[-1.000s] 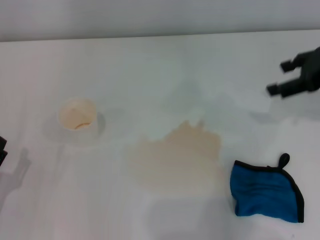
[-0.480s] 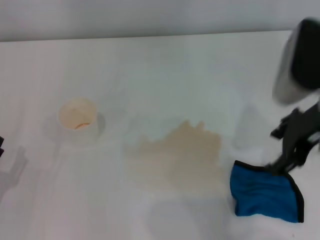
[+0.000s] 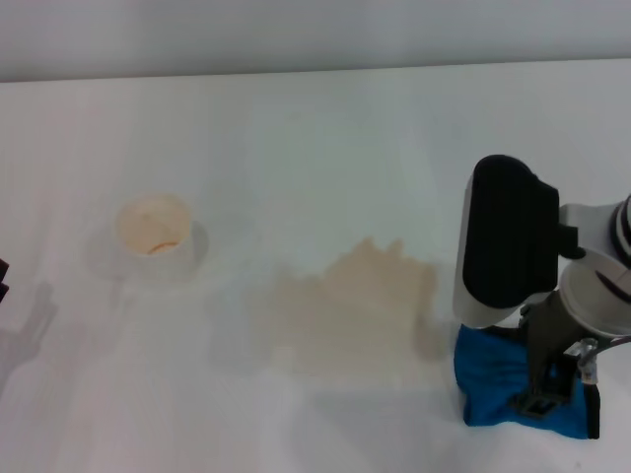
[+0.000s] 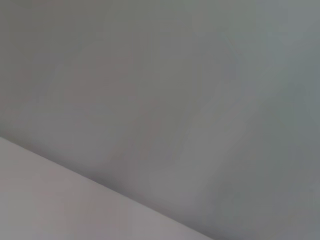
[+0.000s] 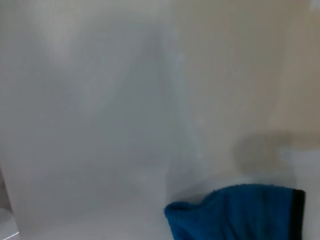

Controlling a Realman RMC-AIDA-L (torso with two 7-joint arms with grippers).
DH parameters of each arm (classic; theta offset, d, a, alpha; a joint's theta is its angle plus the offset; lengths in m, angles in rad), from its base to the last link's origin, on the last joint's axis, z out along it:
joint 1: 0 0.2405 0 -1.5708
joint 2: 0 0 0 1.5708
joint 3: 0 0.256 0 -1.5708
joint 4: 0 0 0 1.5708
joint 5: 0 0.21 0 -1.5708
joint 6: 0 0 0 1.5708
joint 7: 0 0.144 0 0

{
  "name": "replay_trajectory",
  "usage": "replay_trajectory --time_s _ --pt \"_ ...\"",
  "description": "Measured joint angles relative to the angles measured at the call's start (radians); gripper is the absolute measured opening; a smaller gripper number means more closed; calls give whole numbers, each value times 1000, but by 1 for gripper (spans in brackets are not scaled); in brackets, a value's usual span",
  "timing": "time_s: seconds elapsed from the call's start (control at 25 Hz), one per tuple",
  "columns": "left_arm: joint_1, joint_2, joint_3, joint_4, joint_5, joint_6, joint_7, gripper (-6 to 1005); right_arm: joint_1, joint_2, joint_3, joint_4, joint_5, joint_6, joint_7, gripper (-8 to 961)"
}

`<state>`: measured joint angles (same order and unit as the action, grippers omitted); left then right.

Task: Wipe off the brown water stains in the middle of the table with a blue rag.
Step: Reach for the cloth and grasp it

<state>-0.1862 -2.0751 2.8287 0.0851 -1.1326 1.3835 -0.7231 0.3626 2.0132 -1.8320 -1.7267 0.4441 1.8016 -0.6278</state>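
The right gripper (image 3: 540, 394) is down on the blue rag (image 3: 493, 379) at the table's (image 3: 315, 128) near right; whether its fingers are apart or together cannot be told. The brown water stains (image 3: 360, 310) lie mid-table, just left of the rag. A white cup (image 3: 153, 232) stands far left. The left gripper (image 3: 3, 281) sits at the left edge.

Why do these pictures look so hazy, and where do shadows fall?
Head view: soft and washed out, with a faint shadow beside the white cup and another at the table's left edge. Left wrist view: only blurred grey surfaces, nothing recognisable. Right wrist view: out of focus, the blue rag fuzzy, a dim grey shadow above it.
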Motion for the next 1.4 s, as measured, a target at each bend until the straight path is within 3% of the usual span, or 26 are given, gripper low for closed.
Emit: replay_trajectory --time_s 0.4,1.4 --pt "1 1 0 -6 2 1 -1 865 2 1 -22 82 -62 -69 12 611" --pt "-9 -3 1 -2 -2 0 -1 866 4 1 -45 201 -60 -150 -9 544"
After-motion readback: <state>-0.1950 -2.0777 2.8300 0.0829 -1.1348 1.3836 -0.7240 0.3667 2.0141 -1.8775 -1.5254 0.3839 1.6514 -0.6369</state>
